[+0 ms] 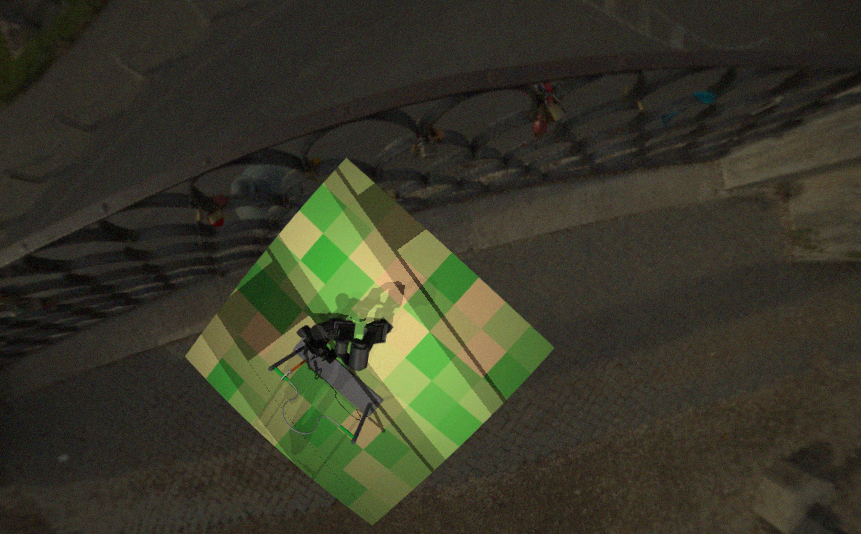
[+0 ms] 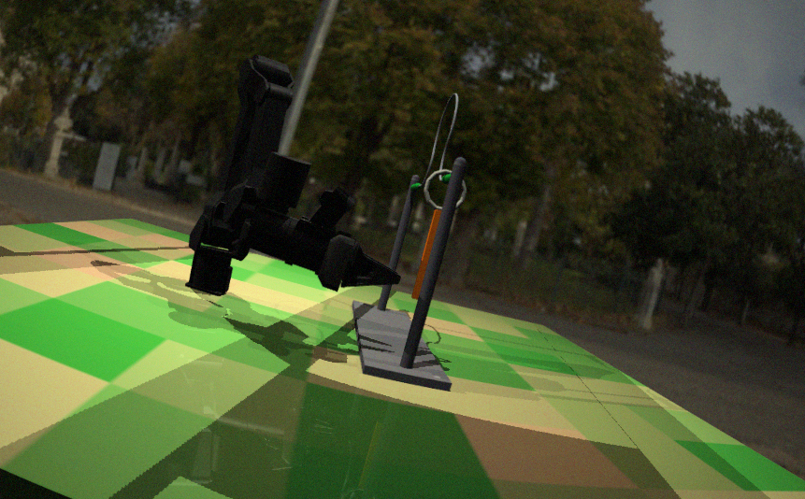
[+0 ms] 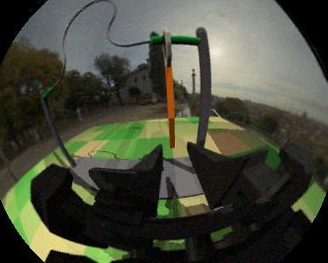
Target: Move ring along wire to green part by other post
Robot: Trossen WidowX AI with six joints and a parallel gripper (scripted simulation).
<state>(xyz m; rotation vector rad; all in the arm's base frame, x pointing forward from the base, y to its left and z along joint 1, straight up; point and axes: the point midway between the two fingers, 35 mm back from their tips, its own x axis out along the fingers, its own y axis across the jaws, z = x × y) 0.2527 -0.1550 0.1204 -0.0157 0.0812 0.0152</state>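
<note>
Ring (image 2: 444, 189), one only, a thin pale hoop, hangs on the short green sleeve (image 3: 180, 40) of the wire beside the nearer of two dark round posts (image 2: 431, 266), and from it a single slim orange handle (image 2: 425, 252) drops straight down between the posts, its lower end well above the base. The second post (image 2: 397, 241) stands at the far end of one flat grey base plate (image 2: 386, 347), rectangular and smooth. The wire (image 3: 88, 12) is a thin grey strand rising from the green part in a tall loop; the wrist view shows its full wavy run across to a second green part (image 3: 48, 91) at the other post, while the exterior view foreshortens it into one narrow arch above the ring. The top view shows the wire's curves lying out to one side of the plate, though ring and handle are too small there to make out clearly. One black arm, blocky and matte, folds low over the bench (image 2: 70, 335), a checkered surface of green, cream and tan squares. Its gripper (image 3: 175, 162) points at the handle from just short of it, the two wedge-shaped fingers partly apart with nothing between them.
</note>
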